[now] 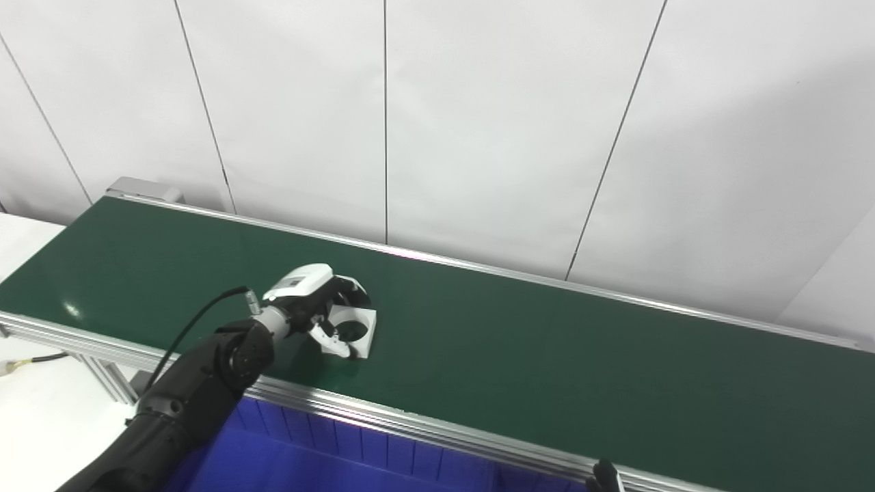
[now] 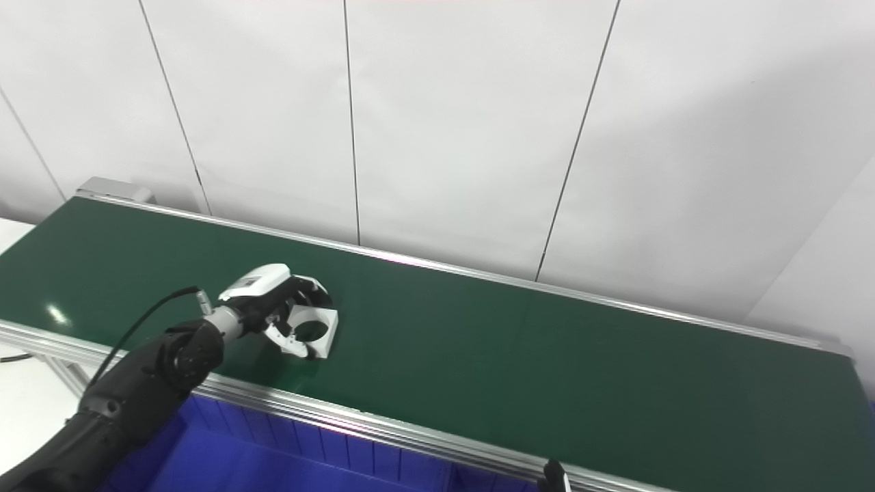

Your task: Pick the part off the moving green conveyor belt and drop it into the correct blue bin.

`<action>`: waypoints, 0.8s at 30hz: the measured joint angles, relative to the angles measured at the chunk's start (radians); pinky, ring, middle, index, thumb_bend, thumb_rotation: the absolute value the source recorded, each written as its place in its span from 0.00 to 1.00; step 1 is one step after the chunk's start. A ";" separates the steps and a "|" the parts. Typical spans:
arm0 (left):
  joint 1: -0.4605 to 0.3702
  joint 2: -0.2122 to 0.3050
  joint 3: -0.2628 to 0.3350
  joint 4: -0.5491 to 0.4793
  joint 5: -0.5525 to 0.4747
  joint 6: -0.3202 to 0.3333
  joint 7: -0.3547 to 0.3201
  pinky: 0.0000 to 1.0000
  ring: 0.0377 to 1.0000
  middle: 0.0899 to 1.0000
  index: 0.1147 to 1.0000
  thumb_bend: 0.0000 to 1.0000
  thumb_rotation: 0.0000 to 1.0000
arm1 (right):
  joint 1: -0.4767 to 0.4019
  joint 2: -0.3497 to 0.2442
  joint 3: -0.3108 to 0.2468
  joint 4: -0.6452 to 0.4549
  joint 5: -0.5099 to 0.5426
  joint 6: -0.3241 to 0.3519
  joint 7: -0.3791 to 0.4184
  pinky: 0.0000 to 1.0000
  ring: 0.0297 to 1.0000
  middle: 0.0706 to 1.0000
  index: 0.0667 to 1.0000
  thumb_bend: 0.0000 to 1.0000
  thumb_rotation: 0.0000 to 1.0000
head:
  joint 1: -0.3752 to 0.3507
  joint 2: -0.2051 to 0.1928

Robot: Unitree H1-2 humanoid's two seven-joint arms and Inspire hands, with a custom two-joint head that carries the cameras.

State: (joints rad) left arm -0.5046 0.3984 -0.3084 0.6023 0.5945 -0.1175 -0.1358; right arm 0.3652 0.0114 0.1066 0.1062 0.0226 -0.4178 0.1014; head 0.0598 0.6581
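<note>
Right now my left hand [image 1: 311, 301] is out over the green conveyor belt [image 1: 547, 355], fingers [image 1: 333, 337] curled around a white part with a round hole [image 1: 359, 328]. That part sits on the belt toward its left end, nearer the front rail [image 1: 410, 420] than the back rail [image 1: 478, 268]; I cannot tell whether it is lifted or resting. To the right of the part the belt runs open all the way to its far end. Below the front rail lies a blue bin [image 1: 307, 458], its ribbed wall just under the aluminium edge. Only a dark tip of my right hand [image 1: 604, 475] pokes up at the bottom edge, so I cannot tell how it stands. Behind the belt rises a white panelled wall [image 1: 478, 123], and a black cable [image 1: 195, 324] loops off my left wrist.
</note>
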 measured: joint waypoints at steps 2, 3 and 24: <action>0.000 -0.003 0.000 0.000 -0.002 0.000 0.002 0.38 0.38 0.44 0.46 0.50 0.00 | 0.000 0.001 -0.001 0.000 0.000 0.000 0.001 1.00 0.99 0.99 1.00 0.72 0.92 | -0.002 0.002; 0.000 -0.004 0.000 0.000 -0.002 0.000 0.003 0.38 0.38 0.44 0.46 0.50 0.00 | 0.000 0.002 -0.003 0.000 0.001 0.000 0.003 1.00 0.99 0.99 1.00 0.72 0.91 | -0.002 0.002; 0.051 -0.019 0.038 -0.040 -0.022 -0.127 0.147 0.40 0.38 0.43 0.46 0.50 0.00 | 0.000 0.012 -0.020 -0.002 -0.009 0.000 0.017 1.00 0.97 0.99 1.00 0.69 0.92 | -0.023 0.018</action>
State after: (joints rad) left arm -0.4535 0.3794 -0.2706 0.5622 0.5728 -0.2441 0.0116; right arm 0.3654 0.0234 0.0867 0.1047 0.0133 -0.4178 0.1189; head 0.0369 0.6764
